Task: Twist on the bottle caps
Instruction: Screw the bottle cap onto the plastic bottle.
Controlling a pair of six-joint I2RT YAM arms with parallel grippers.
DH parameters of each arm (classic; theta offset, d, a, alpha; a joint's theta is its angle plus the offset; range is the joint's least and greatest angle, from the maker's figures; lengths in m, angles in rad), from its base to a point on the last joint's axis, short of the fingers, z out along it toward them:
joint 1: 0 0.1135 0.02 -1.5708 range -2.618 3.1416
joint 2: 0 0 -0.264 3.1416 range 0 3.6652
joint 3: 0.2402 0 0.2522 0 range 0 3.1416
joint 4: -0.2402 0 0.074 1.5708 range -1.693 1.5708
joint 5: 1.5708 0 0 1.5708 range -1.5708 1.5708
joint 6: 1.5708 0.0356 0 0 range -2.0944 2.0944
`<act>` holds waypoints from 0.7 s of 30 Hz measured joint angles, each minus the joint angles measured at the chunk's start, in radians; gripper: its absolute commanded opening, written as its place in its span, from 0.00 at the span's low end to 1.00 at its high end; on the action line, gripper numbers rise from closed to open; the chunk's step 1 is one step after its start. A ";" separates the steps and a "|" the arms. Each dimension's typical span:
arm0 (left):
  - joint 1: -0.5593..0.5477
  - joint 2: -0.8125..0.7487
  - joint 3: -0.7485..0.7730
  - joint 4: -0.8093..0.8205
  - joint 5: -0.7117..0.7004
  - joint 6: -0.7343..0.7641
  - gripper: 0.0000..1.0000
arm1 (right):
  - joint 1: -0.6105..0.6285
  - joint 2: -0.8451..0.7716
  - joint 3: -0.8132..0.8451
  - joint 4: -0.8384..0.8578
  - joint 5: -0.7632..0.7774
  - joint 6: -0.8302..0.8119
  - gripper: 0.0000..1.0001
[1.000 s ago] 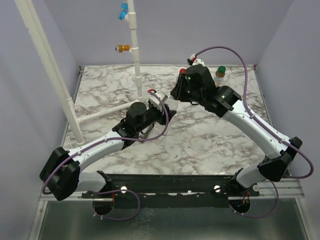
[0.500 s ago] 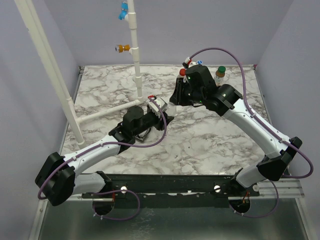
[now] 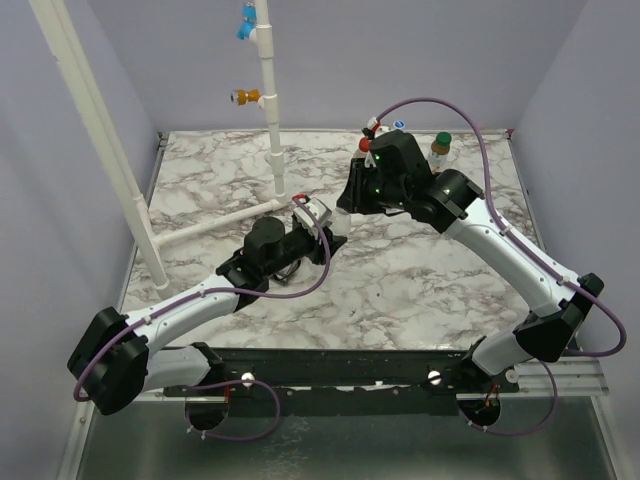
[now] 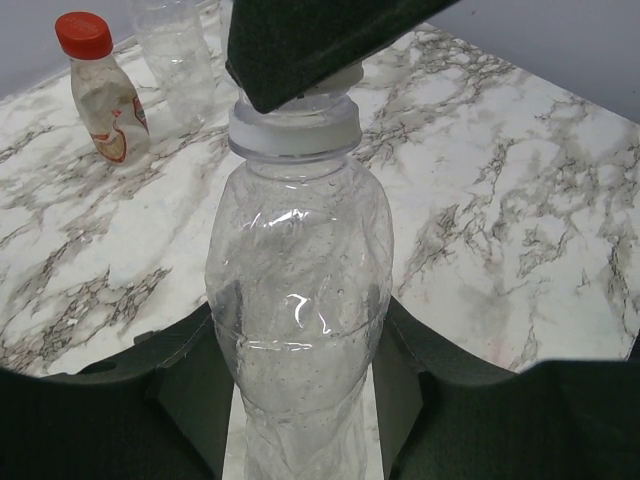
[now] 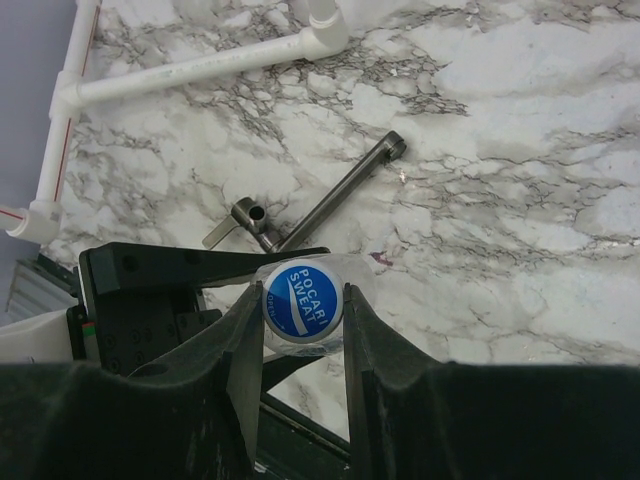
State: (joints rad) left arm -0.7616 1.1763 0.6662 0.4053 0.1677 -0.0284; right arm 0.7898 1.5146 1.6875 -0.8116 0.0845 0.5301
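A clear plastic bottle (image 4: 298, 270) stands upright between the fingers (image 4: 400, 360) of my left gripper (image 4: 300, 372), which is shut on its lower body. On the bottle's neck sits a white-and-blue cap (image 5: 302, 298), and my right gripper (image 5: 302, 312) is shut on it from above, a finger on each side. In the top view the two grippers, left (image 3: 328, 236) and right (image 3: 350, 197), meet mid-table and hide the bottle. A red-capped bottle with a reddish label (image 4: 103, 95) and a clear bottle (image 4: 180, 55) with its top out of frame stand behind. A green-capped bottle (image 3: 440, 148) stands at the back right.
A white pipe frame (image 3: 270, 100) rises at the back left, carrying an orange fitting (image 3: 245, 97) and a blue fitting (image 3: 245, 25); its base pipes (image 5: 200, 75) lie on the marble. A metal faucet with a lever handle lies beneath the grippers.
The left arm has swung a little, carrying the bottle slightly toward the front, and the right gripper has moved with it. Both grips are unchanged.
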 measured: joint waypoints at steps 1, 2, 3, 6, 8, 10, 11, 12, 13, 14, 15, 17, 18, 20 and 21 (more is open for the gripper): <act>0.000 0.000 0.000 0.000 0.000 -0.005 0.00 | 0.000 0.000 0.000 0.000 0.000 0.000 0.19; 0.000 0.000 0.000 0.001 -0.001 -0.010 0.00 | 0.000 0.000 0.000 0.001 0.000 0.000 0.20; 0.000 0.000 0.000 0.002 -0.002 -0.016 0.00 | 0.000 0.000 0.000 0.002 0.001 0.000 0.21; -0.004 0.006 0.000 0.011 -0.008 -0.028 0.00 | 0.000 -0.002 0.000 0.003 0.008 0.000 0.25; -0.006 0.013 0.000 0.022 -0.012 -0.035 0.00 | 0.000 -0.003 0.000 0.003 0.015 0.000 0.26; -0.007 0.021 0.000 0.034 -0.015 -0.039 0.00 | 0.000 -0.004 0.000 0.003 0.027 0.000 0.29; -0.008 0.025 0.000 0.039 -0.016 -0.041 0.00 | 0.000 -0.004 0.000 0.003 0.028 0.000 0.30; -0.008 0.027 0.000 0.043 -0.018 -0.042 0.00 | 0.000 -0.005 0.000 0.003 0.034 0.001 0.32; -0.009 0.030 0.000 0.047 -0.019 -0.043 0.00 | 0.000 -0.005 0.000 0.002 0.038 0.001 0.34; -0.010 0.032 0.000 0.051 -0.021 -0.046 0.00 | 0.000 -0.005 0.000 0.003 0.042 0.001 0.35; -0.011 0.034 0.000 0.056 -0.022 -0.047 0.00 | 0.000 -0.006 0.000 0.003 0.044 0.001 0.36; -0.011 0.040 0.000 0.068 -0.023 -0.050 0.00 | 0.001 -0.006 0.003 0.003 0.050 0.002 0.41; -0.011 0.040 0.000 0.070 -0.023 -0.050 0.00 | 0.001 -0.006 0.005 0.003 0.051 0.003 0.42; -0.011 0.042 0.000 0.081 -0.024 -0.053 0.00 | 0.004 -0.006 0.007 0.003 0.052 0.007 0.47; -0.012 0.043 0.000 0.090 -0.025 -0.054 0.00 | 0.008 -0.006 0.008 0.003 0.051 0.011 0.49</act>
State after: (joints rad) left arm -0.7738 1.2190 0.6666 0.4957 0.1425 -0.0826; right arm 0.7975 1.5089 1.6955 -0.8085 0.1360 0.5411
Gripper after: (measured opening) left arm 0.503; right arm 0.439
